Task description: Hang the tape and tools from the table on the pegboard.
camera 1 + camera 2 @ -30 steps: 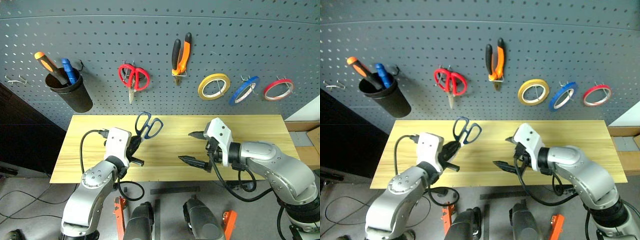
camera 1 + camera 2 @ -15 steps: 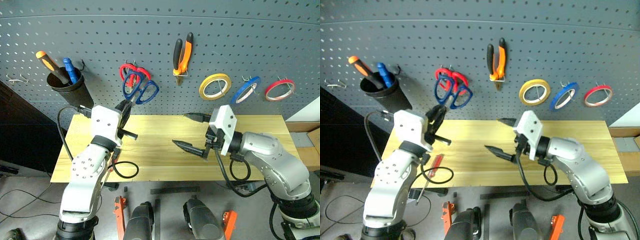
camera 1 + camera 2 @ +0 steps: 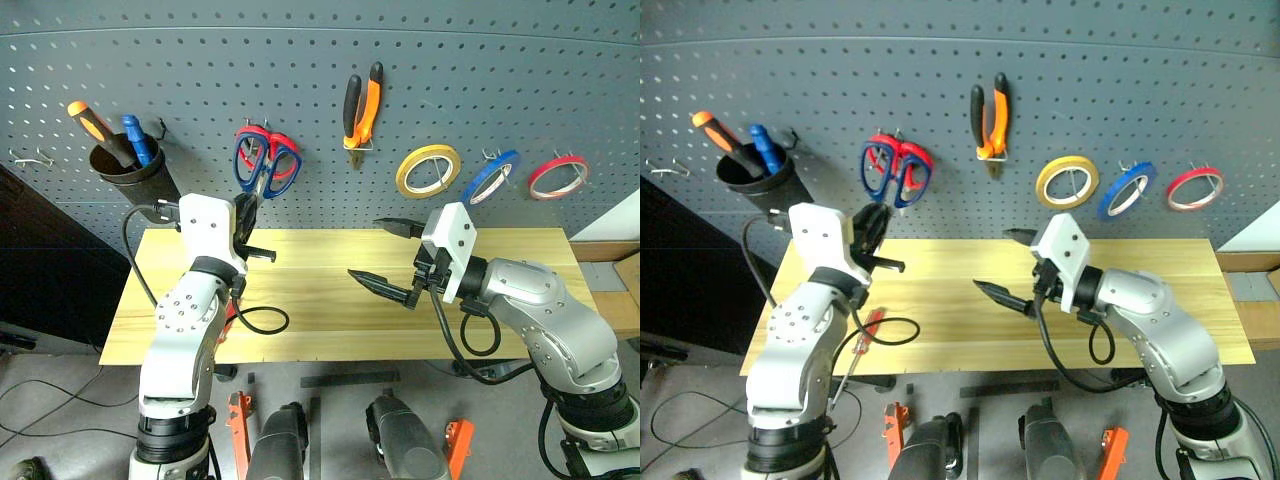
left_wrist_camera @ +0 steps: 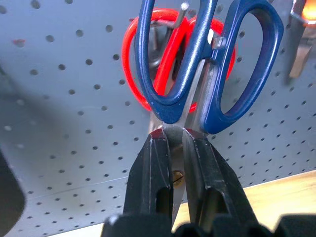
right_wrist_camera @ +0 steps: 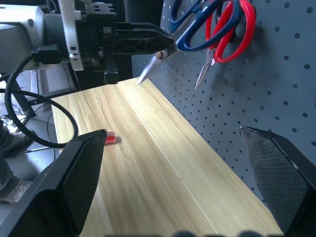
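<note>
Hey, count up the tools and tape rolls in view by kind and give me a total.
Scissors: 2, dark blue-handled, red-handled
Pliers: 1, orange-and-black
Tape rings: 3, yellow, blue, red
Screwdrivers: 3, orange-handled and blue-handled in the black cup, red-handled on the wooden table
Total: 9

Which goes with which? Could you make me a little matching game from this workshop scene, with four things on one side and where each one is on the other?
Things:
1. blue-handled scissors
2. pliers
3. red-handled screwdriver
4. yellow tape ring

Places:
A. lying at the table's front edge, near the left arm
B. hanging on the pegboard, left of the blue tape ring
C. held up by the left gripper in front of the red-handled scissors
D. hanging on the pegboard, handles up, right of the red-handled scissors

Pairs: 1-C, 2-D, 3-A, 4-B
</note>
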`<action>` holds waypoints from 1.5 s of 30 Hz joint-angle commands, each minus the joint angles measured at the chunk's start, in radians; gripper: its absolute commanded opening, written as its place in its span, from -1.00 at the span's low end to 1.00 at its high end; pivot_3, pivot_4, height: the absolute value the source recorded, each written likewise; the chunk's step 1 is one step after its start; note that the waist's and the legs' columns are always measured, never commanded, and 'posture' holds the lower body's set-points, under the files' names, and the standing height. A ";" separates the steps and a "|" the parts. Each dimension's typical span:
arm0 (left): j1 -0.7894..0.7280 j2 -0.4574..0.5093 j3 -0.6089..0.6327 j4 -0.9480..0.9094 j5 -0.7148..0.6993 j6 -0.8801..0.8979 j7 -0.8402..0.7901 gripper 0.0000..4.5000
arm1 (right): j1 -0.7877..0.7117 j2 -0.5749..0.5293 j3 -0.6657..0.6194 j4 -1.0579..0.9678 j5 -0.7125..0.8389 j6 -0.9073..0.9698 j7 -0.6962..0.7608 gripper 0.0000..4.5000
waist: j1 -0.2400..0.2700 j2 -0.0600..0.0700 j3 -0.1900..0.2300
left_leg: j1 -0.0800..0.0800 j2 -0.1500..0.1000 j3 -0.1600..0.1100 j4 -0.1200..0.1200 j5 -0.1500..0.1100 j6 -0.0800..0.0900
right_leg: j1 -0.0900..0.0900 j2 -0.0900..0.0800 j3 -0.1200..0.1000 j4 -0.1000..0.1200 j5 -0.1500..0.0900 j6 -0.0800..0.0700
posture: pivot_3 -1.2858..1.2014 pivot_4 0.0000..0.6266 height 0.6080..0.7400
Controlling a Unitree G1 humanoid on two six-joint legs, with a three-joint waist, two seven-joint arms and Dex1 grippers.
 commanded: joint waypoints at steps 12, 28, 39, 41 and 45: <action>0.103 0.057 0.048 0.041 -0.060 0.107 -0.076 0.99 | 0.039 -0.006 -0.024 -0.070 0.045 0.074 -0.024 1.00 | -0.017 0.000 0.000 | 0.000 0.000 0.000 0.000 0.000 0.000 | 0.000 0.000 0.000 0.001 0.000 0.000 | -0.18 -0.19 1.00; 0.217 0.442 0.022 0.195 -0.126 0.458 -0.349 0.99 | -0.036 0.091 0.037 -0.139 0.187 0.540 -0.201 1.00 | -0.011 0.000 0.000 | 0.002 0.001 -0.002 -0.001 0.001 -0.001 | -0.002 0.000 0.002 0.006 0.000 0.000 | -0.15 -0.15 1.00; 0.231 0.424 0.002 0.329 -0.113 0.447 -0.337 0.99 | -0.079 0.066 0.076 -0.143 0.216 0.541 -0.153 1.00 | -0.010 0.000 0.000 | 0.002 0.001 -0.001 -0.001 0.001 -0.001 | -0.002 0.000 0.002 0.006 0.000 0.000 | -0.15 -0.15 1.00; 0.199 0.409 -0.016 0.397 -0.106 0.423 -0.340 0.99 | -0.087 0.057 0.091 -0.137 0.202 0.528 -0.150 1.00 | -0.010 0.000 0.000 | 0.002 0.001 -0.001 -0.001 0.001 -0.001 | -0.003 0.000 0.001 0.006 0.000 0.000 | -0.15 -0.16 1.00; 0.147 0.385 -0.041 0.489 -0.088 0.380 -0.333 0.99 | -0.091 0.043 0.104 -0.132 0.186 0.510 -0.148 1.00 | -0.009 0.000 0.000 | 0.002 0.001 -0.001 -0.001 0.001 -0.001 | -0.003 0.000 0.001 0.006 0.000 0.000 | -0.15 -0.16 1.00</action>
